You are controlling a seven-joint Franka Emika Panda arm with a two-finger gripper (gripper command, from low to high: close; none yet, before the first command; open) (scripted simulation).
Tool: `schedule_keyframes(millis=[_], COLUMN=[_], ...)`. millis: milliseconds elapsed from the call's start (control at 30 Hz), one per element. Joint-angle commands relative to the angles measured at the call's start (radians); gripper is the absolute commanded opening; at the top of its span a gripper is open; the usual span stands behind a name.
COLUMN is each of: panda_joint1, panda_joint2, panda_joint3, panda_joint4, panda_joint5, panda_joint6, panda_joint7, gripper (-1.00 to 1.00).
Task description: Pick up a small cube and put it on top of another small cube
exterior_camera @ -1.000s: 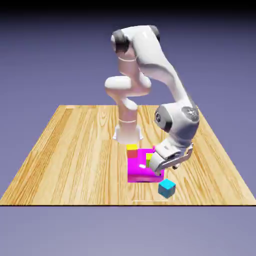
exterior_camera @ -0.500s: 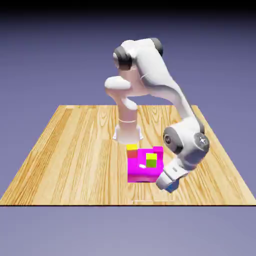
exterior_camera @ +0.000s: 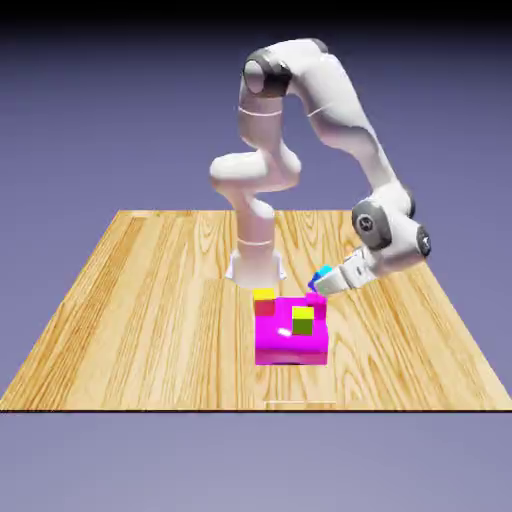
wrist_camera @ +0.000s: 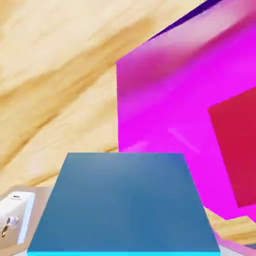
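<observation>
The small cube [exterior_camera: 322, 272], plain cyan-blue, is held above the table with my gripper [exterior_camera: 320, 277] shut on it. It hangs just over the far right corner of the big magenta block [exterior_camera: 285, 342]. In the hand view the small cube [wrist_camera: 125, 205] fills the bottom of the picture between the fingers. Only a piece of the left finger [wrist_camera: 15, 217] shows. The magenta block [wrist_camera: 170, 105] rises right behind it, with a red patch [wrist_camera: 237, 150] on its face. Another small cube is in view on top of the block.
A yellow-and-red cube [exterior_camera: 263, 300] sits at the magenta block's far left corner and a yellow-and-green cube [exterior_camera: 303, 319] on its top. The wooden table [exterior_camera: 140, 300] spreads around them. The robot's base [exterior_camera: 254, 262] stands behind the block.
My gripper went down to the cyan-blue cube at the block's near right, shut on it, then lifted it and carried it to the block's far right corner.
</observation>
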Motion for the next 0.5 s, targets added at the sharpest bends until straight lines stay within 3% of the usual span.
schedule_keyframes(millis=[0, 333, 467], panda_joint1=[-0.007, -0.197, -0.198], panda_joint2=[-0.036, -0.384, -0.331], panda_joint3=[-0.031, -0.333, -0.333], panda_joint4=[-0.019, -0.122, -0.199], panda_joint5=[0.029, 0.163, 0.161], panda_joint6=[0.001, 0.188, 0.318], panda_joint7=[-0.020, 0.010, 0.013], gripper=[-1.00, -1.00, -1.00])
